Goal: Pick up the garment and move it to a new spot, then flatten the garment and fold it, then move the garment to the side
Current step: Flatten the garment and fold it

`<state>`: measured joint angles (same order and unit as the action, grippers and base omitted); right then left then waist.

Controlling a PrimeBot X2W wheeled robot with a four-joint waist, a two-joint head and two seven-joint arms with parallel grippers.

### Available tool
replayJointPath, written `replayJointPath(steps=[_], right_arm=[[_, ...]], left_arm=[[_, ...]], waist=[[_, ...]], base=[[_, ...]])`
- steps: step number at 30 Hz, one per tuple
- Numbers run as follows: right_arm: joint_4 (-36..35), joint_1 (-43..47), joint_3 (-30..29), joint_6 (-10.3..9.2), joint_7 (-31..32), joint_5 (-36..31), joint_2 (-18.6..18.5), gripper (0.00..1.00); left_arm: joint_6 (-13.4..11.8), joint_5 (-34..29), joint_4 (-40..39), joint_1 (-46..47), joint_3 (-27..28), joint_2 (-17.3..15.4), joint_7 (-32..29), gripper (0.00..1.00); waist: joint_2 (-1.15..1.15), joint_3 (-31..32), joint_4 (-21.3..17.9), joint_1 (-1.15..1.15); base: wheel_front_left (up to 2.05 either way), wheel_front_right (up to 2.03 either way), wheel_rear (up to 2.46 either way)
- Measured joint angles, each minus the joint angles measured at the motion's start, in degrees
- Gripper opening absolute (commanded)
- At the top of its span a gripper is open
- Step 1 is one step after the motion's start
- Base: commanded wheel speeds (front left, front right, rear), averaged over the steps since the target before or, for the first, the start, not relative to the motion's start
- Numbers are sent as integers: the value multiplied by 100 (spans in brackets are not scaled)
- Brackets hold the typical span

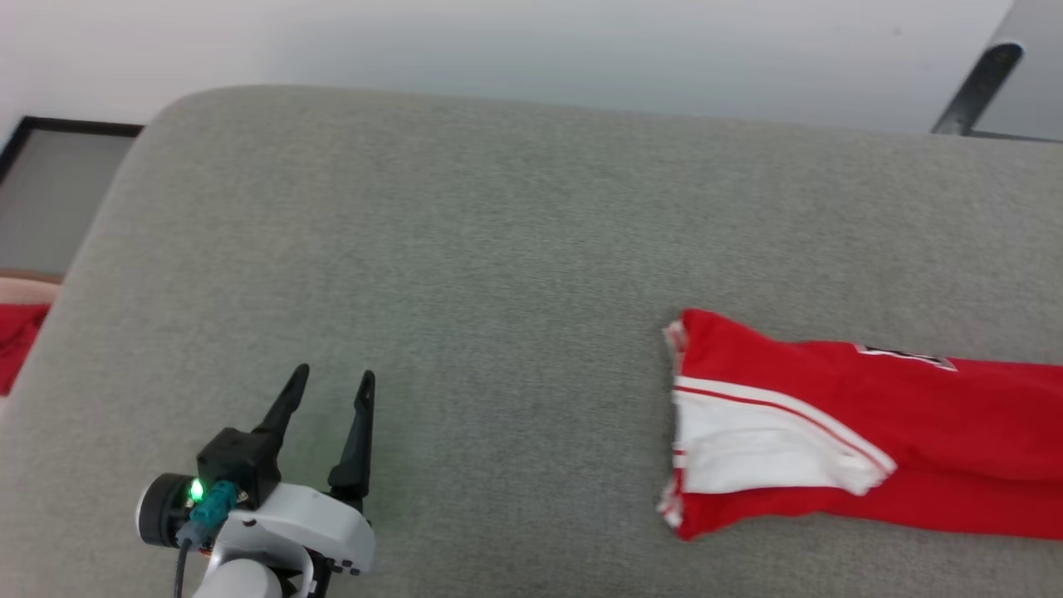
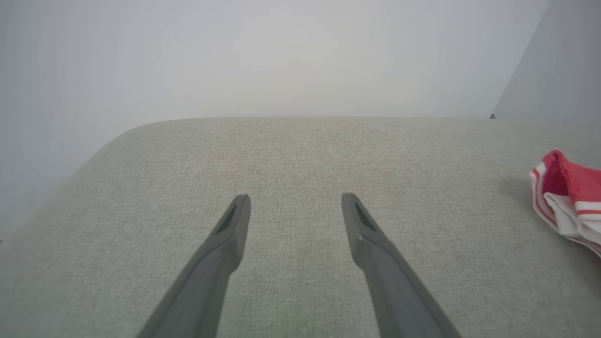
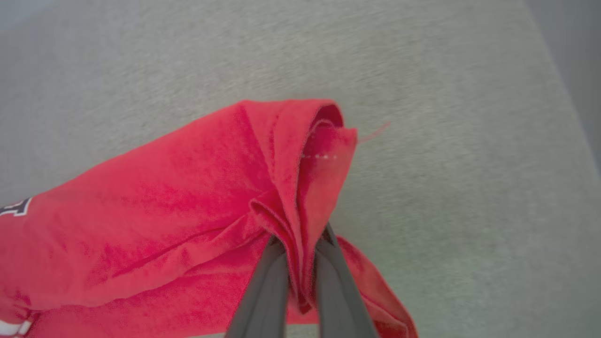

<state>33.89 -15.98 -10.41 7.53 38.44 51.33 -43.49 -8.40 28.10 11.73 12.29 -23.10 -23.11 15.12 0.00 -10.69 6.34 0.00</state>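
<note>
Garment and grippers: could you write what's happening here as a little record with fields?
surface: grey cushion
garment: red with a white panel, lying on the cushion's right part
left gripper: open, holding nothing, apart from the garment
right gripper: shut on a bunched red edge of the garment

garment (image 1: 839,432) 1 | left gripper (image 1: 334,374) 1 | right gripper (image 3: 300,239) 1 | grey cushion (image 1: 498,249) 1 | red cloth (image 1: 17,340) 1
</note>
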Motion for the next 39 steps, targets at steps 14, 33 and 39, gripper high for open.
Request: replayJointPath(steps=[14, 33, 39], right_arm=[[-784, 511, -63, -2, 55, -107, 63, 0], [-3577, -150, 2386, -3, 954, -207, 1289, 0], [-3262, -400, 2836, -3, 847, -260, 1454, 0]], left_arm=[[141, -188, 180, -123, 291, 185, -1, 100], [371, -235, 442, -342, 439, 593, 0, 100], [424, -276, 495, -345, 503, 690, 0, 100]], waist=[[0, 41, -287, 0], [0, 311, 378, 0], [0, 329, 584, 0]], base=[[0, 0, 0], [0, 0, 0], [0, 0, 0]])
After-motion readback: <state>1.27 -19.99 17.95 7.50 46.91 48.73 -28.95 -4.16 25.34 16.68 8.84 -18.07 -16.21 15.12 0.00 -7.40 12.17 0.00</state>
